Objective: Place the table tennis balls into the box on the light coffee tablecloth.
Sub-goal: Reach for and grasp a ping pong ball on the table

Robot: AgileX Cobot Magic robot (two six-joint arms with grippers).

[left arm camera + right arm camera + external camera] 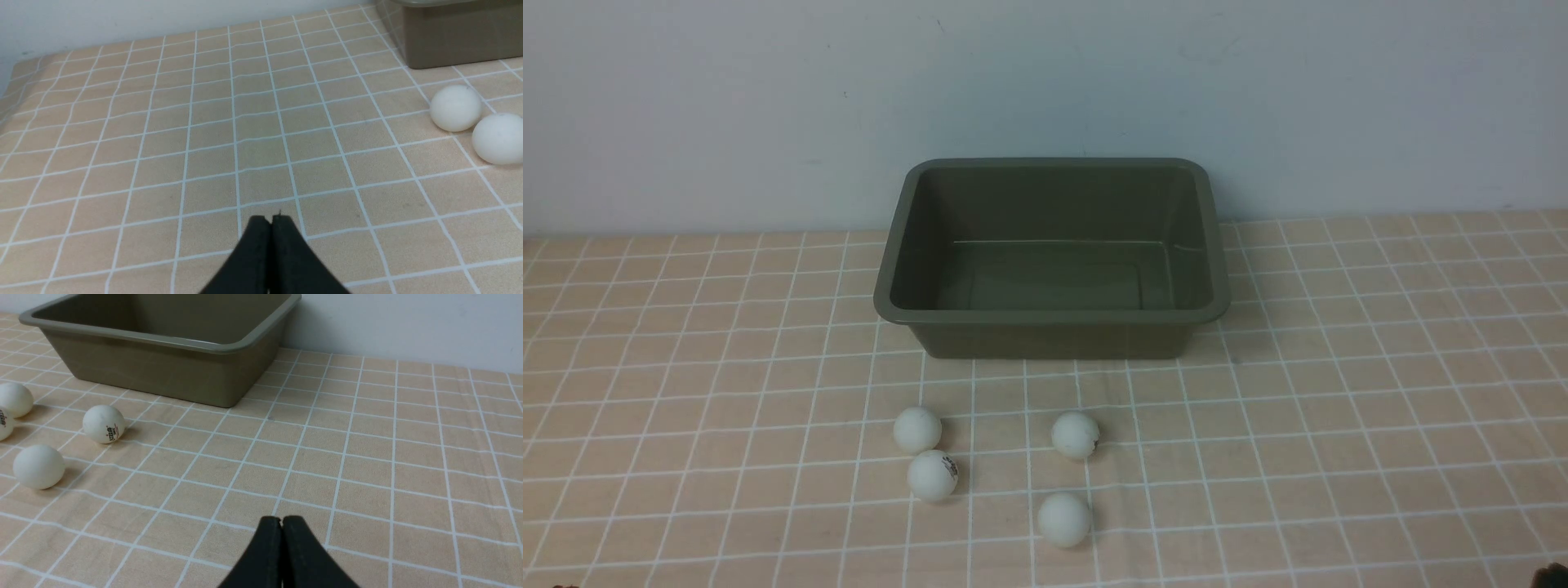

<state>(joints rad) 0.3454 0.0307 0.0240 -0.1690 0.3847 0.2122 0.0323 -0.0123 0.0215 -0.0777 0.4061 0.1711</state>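
Note:
The olive-green box (1052, 327) stands empty at the back middle of the light coffee tablecloth (1339, 392). Several white table tennis balls lie on the cloth in front of it: one at front left (917, 430), one with a dark mark just nearer (932, 474), one at middle (1075, 434), one nearest (1064, 518). My left gripper (270, 220) is shut and empty, low over the cloth, left of two balls (455, 108) (498, 138). My right gripper (281, 521) is shut and empty, right of the balls (103, 424) (39, 466) and the box (163, 371).
A pale wall rises right behind the box. The cloth's left edge (12, 81) shows in the left wrist view. Only dark slivers of the arms show at the front view's bottom corners.

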